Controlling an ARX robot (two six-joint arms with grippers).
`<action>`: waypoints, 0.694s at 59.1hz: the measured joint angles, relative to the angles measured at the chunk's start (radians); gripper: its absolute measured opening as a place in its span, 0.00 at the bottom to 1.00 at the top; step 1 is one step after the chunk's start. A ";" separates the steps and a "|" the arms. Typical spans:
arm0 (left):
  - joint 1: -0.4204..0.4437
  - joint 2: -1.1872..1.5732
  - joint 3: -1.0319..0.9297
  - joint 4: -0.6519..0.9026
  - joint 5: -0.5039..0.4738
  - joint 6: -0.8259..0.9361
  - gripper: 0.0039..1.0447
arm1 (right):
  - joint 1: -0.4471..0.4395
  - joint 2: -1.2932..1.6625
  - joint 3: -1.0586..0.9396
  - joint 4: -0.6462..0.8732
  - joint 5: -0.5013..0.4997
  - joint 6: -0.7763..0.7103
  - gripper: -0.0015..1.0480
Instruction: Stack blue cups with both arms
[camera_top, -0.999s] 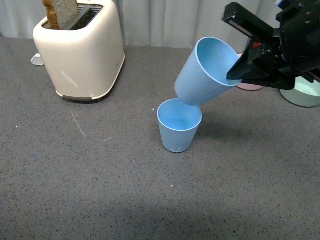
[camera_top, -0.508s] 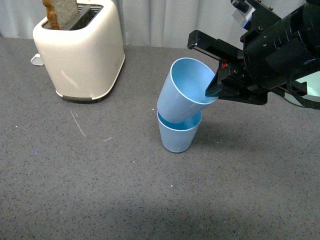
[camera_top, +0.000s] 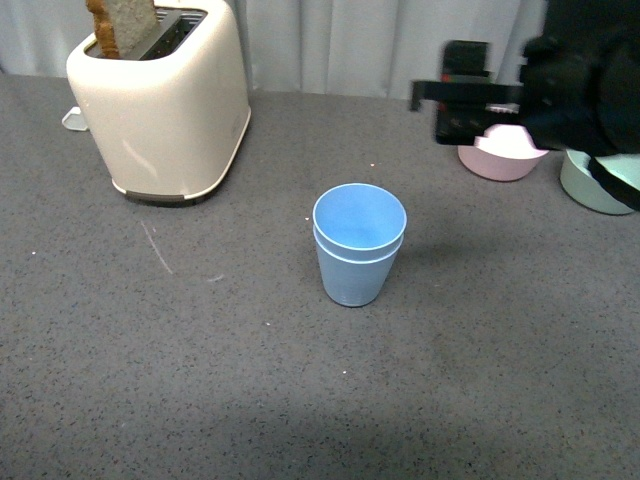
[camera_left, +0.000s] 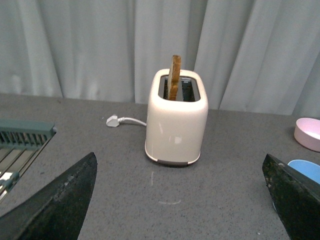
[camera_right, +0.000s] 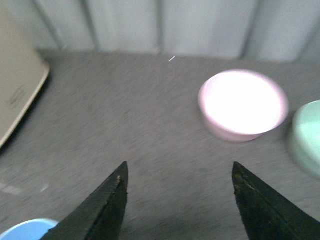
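At bench centre, the two blue cups (camera_top: 358, 243) stand nested, one inside the other, upright, with the upper rim showing just above the lower rim. Both cups are free of any hand.

Task status (judgement): the stacking step appears done. What is left, if anything, is clearing the arms from the work area. The seating depth of the upper cup cannot be confirmed beyond the two rims sitting close together and level.

Hand states:
- Right hand (camera_right: 177, 200): fingers apart, nothing between them. In the front view it sits above the bench, behind and to the right of the stack, near the pink bowl, and is blurred.
- Left hand (camera_left: 182, 200): fingers wide apart, nothing between them. It is not seen in the front view. Its wrist view faces the toaster, with one blue rim at the frame edge.

Item count:
- Blue cups: 2, nested as one stack.
- Bowls: 2. Pink bowl (camera_top: 502, 153) and green bowl (camera_top: 597, 183), side by side at the right rear of the bench (camera_top: 200, 380), well apart from the stack.
- Toaster (camera_top: 160, 105): 1, at left rear, holding 1 slice of toast (camera_top: 120, 24).
- Plug (camera_left: 113, 120): 1, with white cord, beside the toaster.
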 joint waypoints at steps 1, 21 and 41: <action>0.000 0.000 0.000 -0.001 -0.003 0.000 0.94 | -0.007 -0.005 -0.050 0.107 0.025 -0.027 0.53; 0.000 0.000 0.000 -0.002 0.000 0.000 0.94 | -0.139 -0.294 -0.414 0.505 -0.048 -0.143 0.01; 0.000 0.000 0.000 -0.002 0.000 0.000 0.94 | -0.235 -0.603 -0.612 0.387 -0.142 -0.146 0.01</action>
